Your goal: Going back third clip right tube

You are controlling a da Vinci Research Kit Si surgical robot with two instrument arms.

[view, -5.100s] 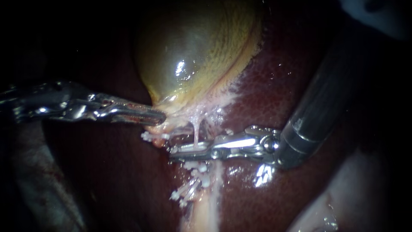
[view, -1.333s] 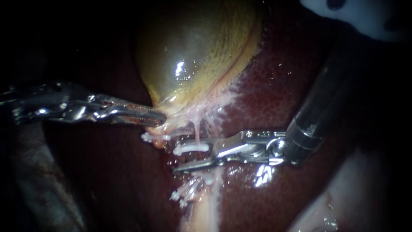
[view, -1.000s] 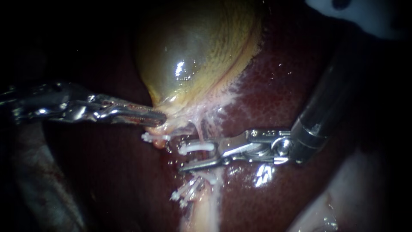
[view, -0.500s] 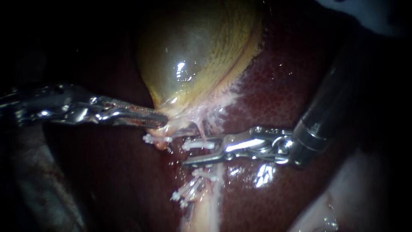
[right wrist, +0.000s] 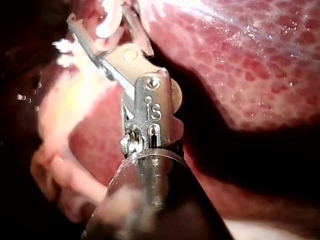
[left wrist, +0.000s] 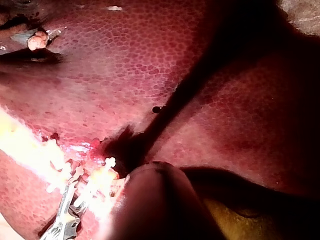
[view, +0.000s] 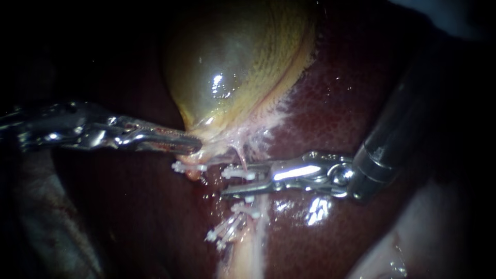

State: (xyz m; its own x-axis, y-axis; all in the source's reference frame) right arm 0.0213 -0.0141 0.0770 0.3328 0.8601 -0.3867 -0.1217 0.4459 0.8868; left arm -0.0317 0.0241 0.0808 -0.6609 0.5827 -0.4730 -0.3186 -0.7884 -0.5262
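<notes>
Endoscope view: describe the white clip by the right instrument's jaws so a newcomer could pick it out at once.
From the yellow-green gallbladder, follow the thin pale tube down from its neck. The clip crosses it between the open jaws of the right instrument; the other clips lie outside them.

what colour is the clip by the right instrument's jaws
The clip is white; the endoscope view shows it best.

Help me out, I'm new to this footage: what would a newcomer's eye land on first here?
The glossy yellow-green gallbladder at upper centre stands out against the dark red liver. Just below it the right instrument, coming in from the right, is open beside a white clip on a thin tube, while the left instrument grips the gallbladder's lower end.
</notes>
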